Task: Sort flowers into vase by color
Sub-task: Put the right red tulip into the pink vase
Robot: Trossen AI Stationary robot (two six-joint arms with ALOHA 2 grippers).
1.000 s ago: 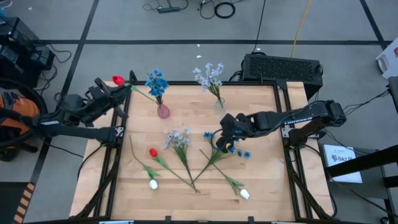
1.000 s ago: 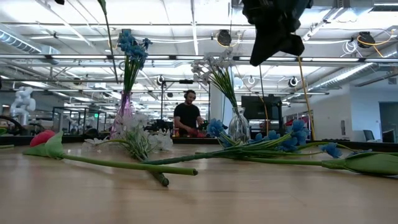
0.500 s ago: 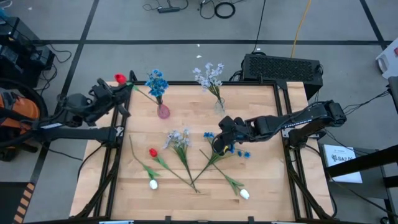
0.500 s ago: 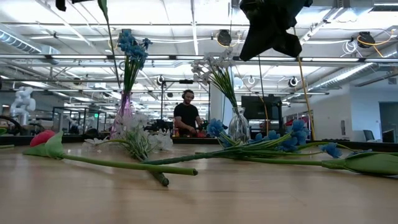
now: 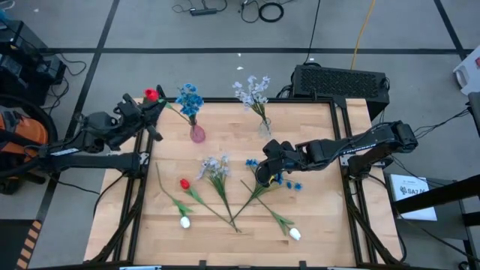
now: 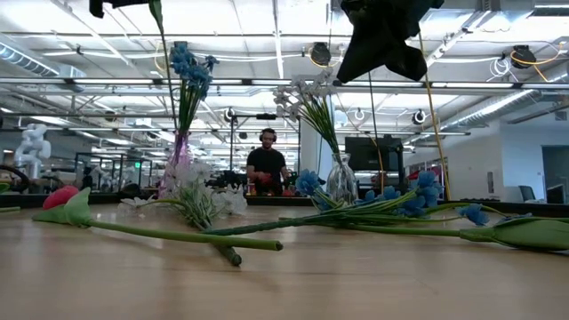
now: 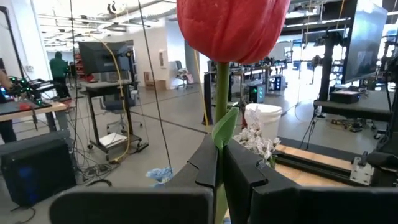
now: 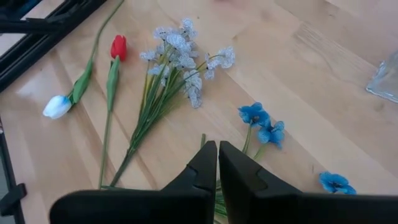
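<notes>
My left gripper [image 5: 147, 106] is shut on a red tulip [image 5: 151, 94] at the table's far left, beside the pink vase [image 5: 196, 135] that holds blue flowers. A clear vase [image 5: 264, 128] holds pale lavender-white sprays. My right gripper [image 5: 260, 171] hangs shut and empty above the blue flowers [image 5: 283, 181] lying mid-table. Flat on the wood also lie a lavender spray [image 5: 216, 168], a red tulip [image 5: 184, 184] and two white tulips [image 5: 184, 222] [image 5: 295, 234]. My left gripper pinches the tulip's green stem [image 7: 221, 127] between its two fingers, a short way below the red bud, where a leaf sits. The fingers come about level from the table's left and lie across the stem. The flower is lifted clear, bud up, and its long stem [image 6: 164, 49] hangs below.
A black box [image 5: 341, 79] stands beyond the table's far right corner. Dark frame rails [image 5: 139, 161] run along the left and right edges. A person [image 6: 267, 164] shows far behind the table in the low view. Bare wood [image 5: 322, 150] lies at the right.
My left gripper has carried the red tulip a little toward the table's right, nearer the pink vase, with the stem still hanging below it. My right gripper has tipped slightly above the blue flowers.
</notes>
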